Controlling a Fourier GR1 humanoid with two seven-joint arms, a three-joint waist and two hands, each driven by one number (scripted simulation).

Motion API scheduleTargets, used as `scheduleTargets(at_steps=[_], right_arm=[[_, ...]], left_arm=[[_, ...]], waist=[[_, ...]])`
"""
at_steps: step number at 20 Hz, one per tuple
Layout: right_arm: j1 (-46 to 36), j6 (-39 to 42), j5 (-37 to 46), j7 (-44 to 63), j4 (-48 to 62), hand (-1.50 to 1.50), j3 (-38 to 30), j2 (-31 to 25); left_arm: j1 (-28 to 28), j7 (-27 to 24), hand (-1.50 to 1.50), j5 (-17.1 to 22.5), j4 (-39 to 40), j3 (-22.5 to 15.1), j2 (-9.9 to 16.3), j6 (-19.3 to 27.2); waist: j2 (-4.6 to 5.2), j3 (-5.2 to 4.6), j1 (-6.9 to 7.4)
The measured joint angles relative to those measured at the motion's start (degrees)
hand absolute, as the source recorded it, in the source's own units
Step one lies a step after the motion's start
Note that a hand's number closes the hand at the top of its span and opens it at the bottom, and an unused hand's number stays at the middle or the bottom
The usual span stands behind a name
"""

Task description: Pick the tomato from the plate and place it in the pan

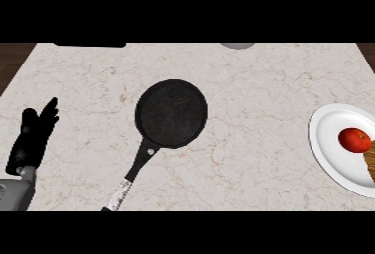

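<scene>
**On the counter: tomato on plate, pan bare, left hand resting**

Across the pale marbled counter [278,74], no brand, label or writing can be read on anything. The pan's handle has a lighter, mottled end section, but no lettering can be made out there.

Left hand [33,136]: shows at the view's left edge, above a stub of grey forearm [13,193] in the lower left corner. Fingers straight and pointing up and slightly right, relaxed, holding nothing. It lies well apart from the pan. Right hand: not seen.

Tomato [355,139]: red, round, sitting on the white plate [326,149] at the right edge of the view. The plate is cut off by the frame. Just below the tomato, on the same plate, lies a brown-orange item [371,161], mostly out of frame; cannot tell what it is.

Pan [171,120]: black, round, near the middle of the counter, nothing in it. Its handle [132,176] runs down and to the left toward the lower edge. Pan and plate are well apart, with bare counter between.

Far edge of the counter: a dark flat shape [89,44] at upper left and a pale rounded thing [238,45] at upper middle, both cut off.
</scene>
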Motion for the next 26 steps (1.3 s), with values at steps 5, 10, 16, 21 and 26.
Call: scheduleTargets(at_steps=[5, 10, 16, 21, 26], right_arm=[[-3.0, -0.7, 8.4, 2.3, -1.7, -1.5, 6.0, 2.4], [-4.0, 0.5, 14.8, 2.5, -0.8, -1.5, 9.1, 4.9], [-1.1, -0.6, 20.1, 2.8, -2.7, -1.5, 8.4, 8.1], [-0.1, -3.2, 25.7, 3.2, -2.3, -1.5, 8.2, 11.1], [-0.7, -3.5, 31.2, -0.8, 1.9, -1.5, 7.8, 12.3]], left_arm=[[0.9, -0.3, 0.0, -0.2, -0.4, 0.6, -0.3, -0.6], [1.2, 0.5, 0.0, -0.9, -0.8, 1.6, -0.9, -0.6], [1.2, 0.4, 0.0, -2.4, -0.7, 3.1, -2.1, -1.2], [2.1, -0.3, 0.0, -3.0, -0.6, 4.9, -2.2, -2.7], [2.5, 0.0, 0.0, -4.1, -1.6, 5.7, -3.3, -3.4]], waist=[[-0.17, 0.0, -0.4], [-0.29, 0.02, -1.04], [-0.43, 0.02, -1.7], [-0.43, 0.01, -1.7], [-0.39, 0.03, -1.59]])
